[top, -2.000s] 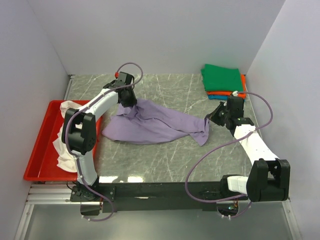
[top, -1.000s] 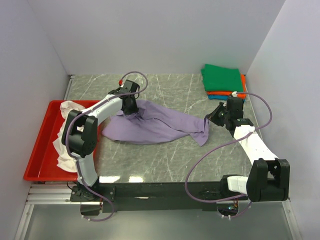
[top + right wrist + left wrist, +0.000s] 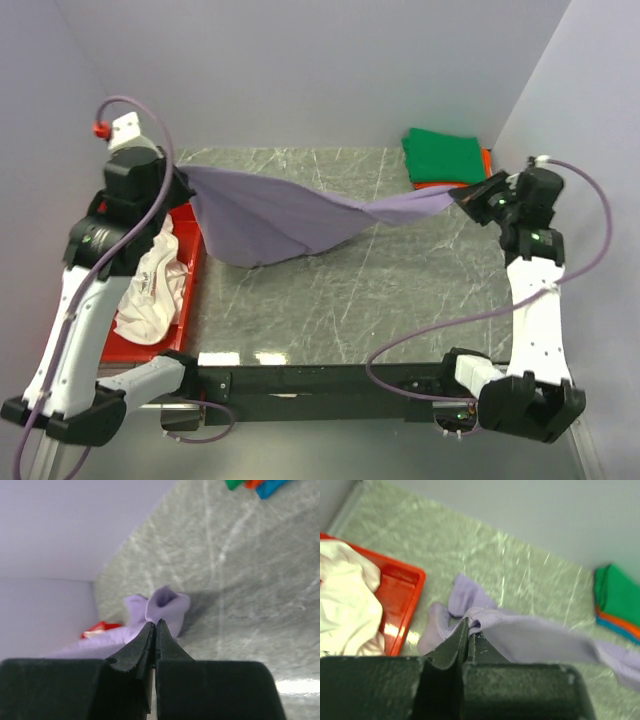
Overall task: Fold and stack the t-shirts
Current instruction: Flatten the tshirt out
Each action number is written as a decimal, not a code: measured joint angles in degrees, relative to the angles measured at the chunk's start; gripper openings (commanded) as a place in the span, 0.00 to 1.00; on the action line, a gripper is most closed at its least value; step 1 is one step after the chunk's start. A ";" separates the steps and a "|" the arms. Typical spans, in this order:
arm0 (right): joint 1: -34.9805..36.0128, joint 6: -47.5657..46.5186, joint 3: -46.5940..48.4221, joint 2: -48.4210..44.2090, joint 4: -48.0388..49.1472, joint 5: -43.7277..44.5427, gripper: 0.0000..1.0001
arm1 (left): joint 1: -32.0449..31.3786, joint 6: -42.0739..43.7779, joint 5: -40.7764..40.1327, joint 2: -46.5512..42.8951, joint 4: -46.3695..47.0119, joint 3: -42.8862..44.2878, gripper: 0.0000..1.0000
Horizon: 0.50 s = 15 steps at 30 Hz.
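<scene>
The lavender t-shirt (image 3: 275,215) hung stretched in the air between the two grippers above the marble-patterned table (image 3: 400,300). Its bulk sagged in a broad fold toward the left and narrowed into a twisted strip toward the right. Whether the lowest fold touched the table could not be told.

The left gripper (image 3: 180,178) was clamped on the shirt's left end. In the left wrist view its jaws were pressed together, with a bunched edge of purple cloth pinched at the tips. The left arm stood raised high, climbing from its base at the near left corner. Its wrist was bent over the far end of the red tray (image 3: 193,260) and pointed to the right.

The right gripper (image 3: 468,196) was closed on the shirt's other end. A small puff of cloth stood out beyond its tips in the right wrist view. The right arm rose nearly straight up from its base along the right wall, with its wrist turned left, just in front of the folded stack.

That stack lay at the table's far right corner, with the green t-shirt (image 3: 445,155) on top, the orange t-shirt (image 3: 487,160) under it and the teal t-shirt (image 3: 615,628) at the bottom. The white t-shirt (image 3: 150,285) lay crumpled in the tray, partly hidden by the left arm.
</scene>
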 measured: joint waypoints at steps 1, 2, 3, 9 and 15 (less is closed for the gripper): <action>-0.94 0.61 1.25 -0.81 -1.05 -0.81 0.00 | 0.00 -0.04 -0.76 -0.92 -0.20 1.05 0.00; -2.05 1.25 2.91 -1.92 -2.12 -1.60 0.00 | 0.00 -0.07 -1.53 -1.95 -0.44 1.99 0.00; -3.32 1.95 4.55 -3.19 -3.04 -2.40 0.00 | 0.00 -0.17 -2.29 -3.15 -0.50 2.86 0.00; -8.96 4.66 18.23 -7.93 -9.35 -5.49 0.00 | -0.02 -0.94 -5.84 -9.44 -0.81 7.45 0.00; -12.61 8.66 27.91 -10.16 -11.26 -9.29 0.00 | -0.02 -1.57 -9.88 -12.81 -0.87 12.90 0.00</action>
